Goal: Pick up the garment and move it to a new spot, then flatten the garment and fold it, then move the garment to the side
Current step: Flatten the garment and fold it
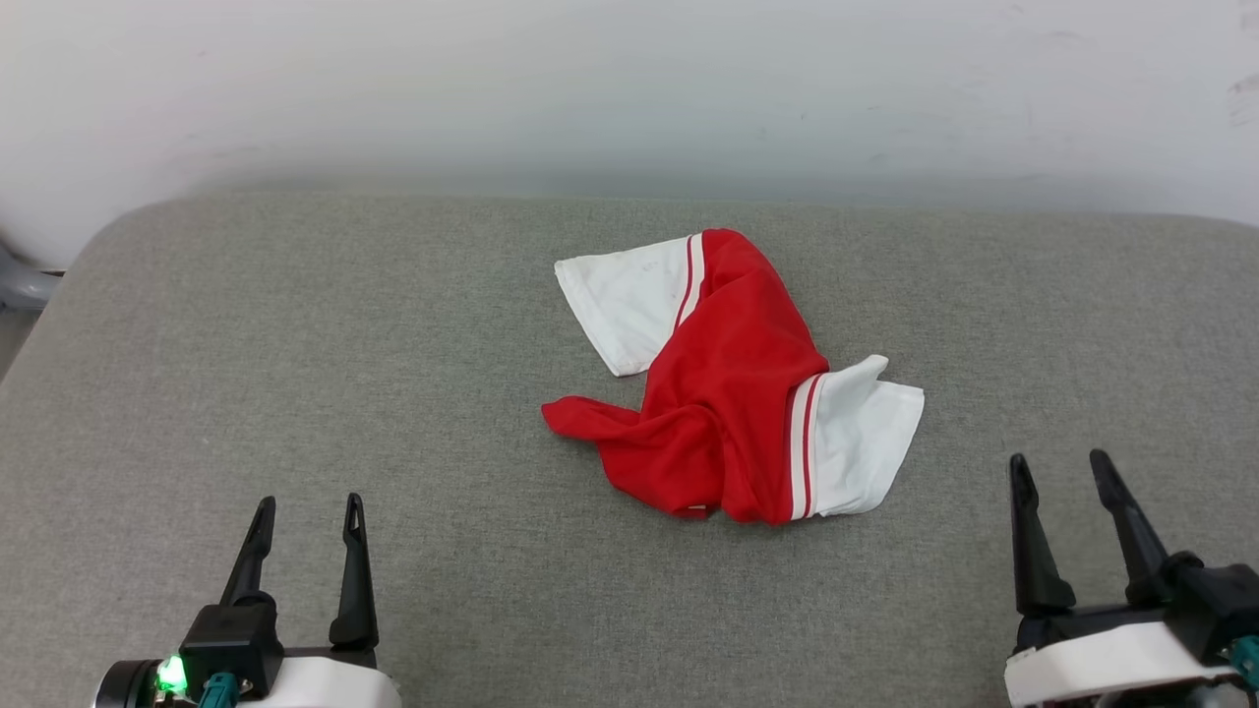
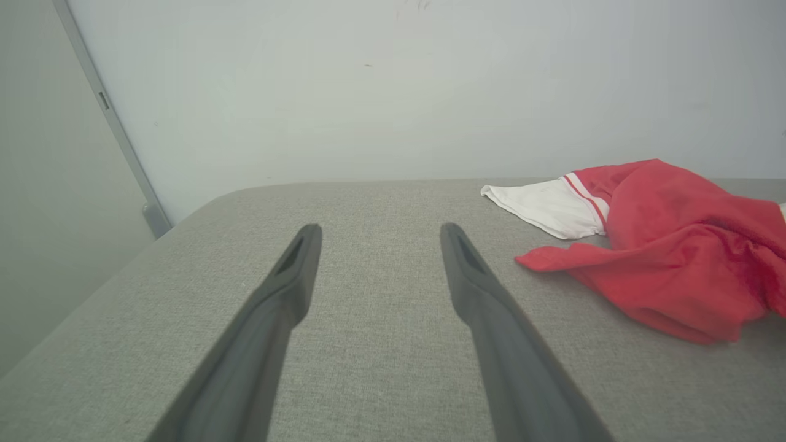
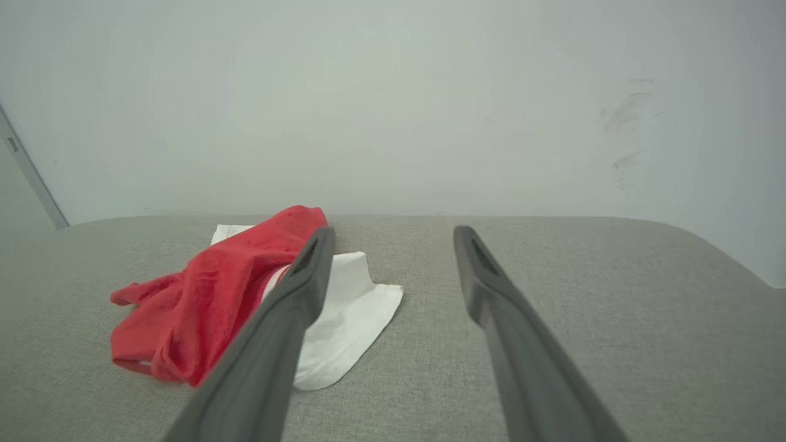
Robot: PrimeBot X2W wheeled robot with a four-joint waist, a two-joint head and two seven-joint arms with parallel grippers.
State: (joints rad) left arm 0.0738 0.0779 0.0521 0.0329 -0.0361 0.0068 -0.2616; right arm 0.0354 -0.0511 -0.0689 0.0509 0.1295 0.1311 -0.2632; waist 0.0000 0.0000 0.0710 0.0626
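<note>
- Shirt (image 1: 728,393): a red T-shirt with white short sleeves, lying crumpled near the middle of the counter (image 1: 295,344), between the two tools and farther from the robot than either.
- Sleeves: one white sleeve (image 1: 625,300) spreads flat toward the far left of the heap; the other (image 1: 861,442) lies at its near right, partly folded over itself. Red-and-white striped trim marks where each sleeve joins the red body.
- Red body: bunched in folds, with one pointed corner (image 1: 570,418) reaching out to the left. No print can be read on the exposed cloth.
- Counter: covered in grey woven fabric, with rounded far corners, standing against a pale wall (image 1: 629,88).
- Left tool (image 1: 308,506): at the lower left of the head view, its two dark fingers spread apart with nothing between them, well apart from the shirt. A green light (image 1: 172,674) glows on its base.
- Left tool, own wrist view (image 2: 381,228): fingers apart over bare grey fabric; the shirt (image 2: 675,258) lies off to the right of them. A grey upright rail (image 2: 116,129) stands at the left.
- Right tool (image 1: 1058,460): at the lower right of the head view, fingers spread apart and empty, near the shirt's white sleeve but clear of it.
- Right tool, own wrist view (image 3: 395,231): fingers apart; the left finger crosses in front of the shirt (image 3: 202,294), and whether it touches the cloth cannot be told from this view.
</note>
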